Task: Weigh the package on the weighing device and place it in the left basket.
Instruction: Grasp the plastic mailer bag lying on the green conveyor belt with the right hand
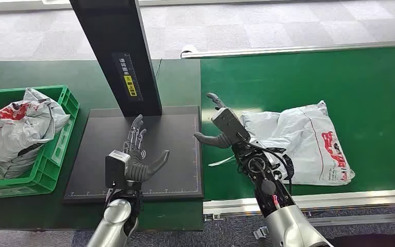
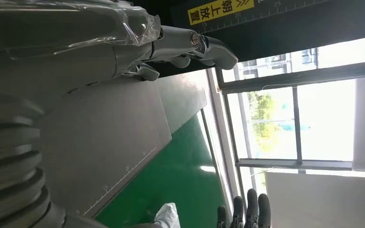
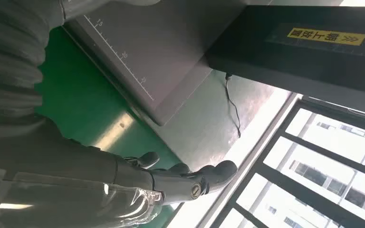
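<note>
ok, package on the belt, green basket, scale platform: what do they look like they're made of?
Package: thin plastic mailer film, white-grey and slightly glossy, going by its crumpled folds and printed red logo.
Green basket: moulded rigid plastic, judging by the slotted walls and uniform colour.
Scale platform: flat, matte dark-grey plate with printed white ruler marks; metal or coated board, can't tell which.
</note>
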You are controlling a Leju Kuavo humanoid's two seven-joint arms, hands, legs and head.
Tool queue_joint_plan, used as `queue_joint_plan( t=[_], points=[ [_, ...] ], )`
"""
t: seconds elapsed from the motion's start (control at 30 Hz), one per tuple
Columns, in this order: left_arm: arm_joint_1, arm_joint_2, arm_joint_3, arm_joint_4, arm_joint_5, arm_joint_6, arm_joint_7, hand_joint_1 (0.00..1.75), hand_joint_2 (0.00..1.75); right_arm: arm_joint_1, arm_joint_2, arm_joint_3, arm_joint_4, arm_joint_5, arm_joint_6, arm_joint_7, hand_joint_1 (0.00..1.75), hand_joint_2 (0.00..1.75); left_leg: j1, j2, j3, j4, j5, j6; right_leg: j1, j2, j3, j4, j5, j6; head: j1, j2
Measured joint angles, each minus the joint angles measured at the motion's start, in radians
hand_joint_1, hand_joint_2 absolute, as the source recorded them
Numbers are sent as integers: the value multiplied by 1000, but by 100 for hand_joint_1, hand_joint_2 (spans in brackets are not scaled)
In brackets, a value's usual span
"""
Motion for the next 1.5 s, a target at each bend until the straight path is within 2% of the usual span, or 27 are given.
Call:
queue_joint_plan(
  t=[0.1, 0.2, 0.4, 0.57, 0.8, 1.0, 1.23, 1.5],
  points=[
    [2, 0, 0, -1, -1, 0, -1, 0, 175, -1, 0, -1, 0, 27, -30, 4, 0, 175, 0, 0, 0, 0, 0, 0, 0, 0, 0, 0, 0, 0, 0, 0],
    [4, 0, -1, -3, -5, 1, -1, 0, 175, -4, -3, -2, 2, 98, -106, 35, 0, 175, 0, 0, 0, 0, 0, 0, 0, 0, 0, 0, 0, 0, 0, 0],
    [10, 0, 1, -10, -23, 3, 8, 0, 175, -31, -22, -11, 39, 332, -267, 177, 0, 175, 0, 0, 0, 0, 0, 0, 0, 0, 0, 0, 0, 0, 0, 0],
    [14, 0, 5, -15, -34, 1, 14, 0, 175, -47, -41, -33, 72, 443, -322, 250, 0, 175, 0, 0, 0, 0, 0, 0, 0, 0, 0, 0, 0, 0, 0, 0],
    [15, -6, 8, -18, -52, -14, 33, 0, 175, -57, -63, -109, 136, 592, -306, 384, 0, 175, 0, 0, 0, 0, 0, 0, 0, 0, 0, 0, 0, 0, 0, 0],
    [11, -15, 8, -18, -61, -26, 52, 0, 175, -61, -76, -158, 197, 699, -222, 488, 0, 175, 0, 0, 0, 0, 0, 0, 0, 0, 0, 0, 0, 0, 0, 0],
    [-2, -23, 8, -16, -70, -30, 70, 0, 175, -75, -82, -195, 258, 775, -117, 540, 0, 175, 0, 0, 0, 0, 0, 0, 0, 0, 0, 0, 0, 0, 0, 0],
    [-6, -27, 8, -8, -76, -30, 80, 0, 175, -91, -82, -210, 323, 826, -23, 544, 0, 175, 0, 0, 0, 0, 0, 0, 0, 0, 0, 0, 0, 0, 0, 0]
  ],
)
